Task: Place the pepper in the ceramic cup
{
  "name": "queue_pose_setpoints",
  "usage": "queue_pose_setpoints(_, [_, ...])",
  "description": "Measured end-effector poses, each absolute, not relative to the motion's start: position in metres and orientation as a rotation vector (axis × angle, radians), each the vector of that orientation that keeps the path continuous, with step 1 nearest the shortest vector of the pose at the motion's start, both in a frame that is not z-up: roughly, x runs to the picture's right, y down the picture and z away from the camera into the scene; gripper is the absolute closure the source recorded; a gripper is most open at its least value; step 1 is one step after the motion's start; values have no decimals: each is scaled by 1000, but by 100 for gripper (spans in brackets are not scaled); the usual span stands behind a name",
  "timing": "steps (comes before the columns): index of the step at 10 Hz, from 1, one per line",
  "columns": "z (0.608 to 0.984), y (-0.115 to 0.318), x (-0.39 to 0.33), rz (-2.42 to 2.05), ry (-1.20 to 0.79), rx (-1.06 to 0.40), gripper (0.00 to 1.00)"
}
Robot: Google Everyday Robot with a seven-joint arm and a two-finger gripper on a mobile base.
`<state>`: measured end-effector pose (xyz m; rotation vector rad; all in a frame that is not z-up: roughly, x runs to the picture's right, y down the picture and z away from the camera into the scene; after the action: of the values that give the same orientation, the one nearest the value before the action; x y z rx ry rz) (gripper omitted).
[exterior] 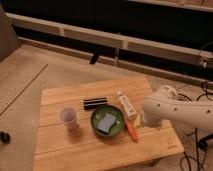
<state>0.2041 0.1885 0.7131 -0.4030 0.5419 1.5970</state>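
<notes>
— The table (pixel 75 150)?
— Pale slatted wood, matt.
— And the arm (pixel 175 107)?
— A smooth white shell that looks like plastic, with the gripper (pixel 137 121) at the glossy pepper (pixel 132 131). The ceramic cup (pixel 68 117) looks matt.
</notes>
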Motion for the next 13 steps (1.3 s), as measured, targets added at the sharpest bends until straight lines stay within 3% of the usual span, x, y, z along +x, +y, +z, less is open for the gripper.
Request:
queue_pose_setpoints(5, [750,179,185,1595,463,-462,35])
queue_pose_setpoints(9, [766,210,192,1593,483,-514,35])
queue_pose_setpoints(13, [789,215,193,1591,462,-557,35])
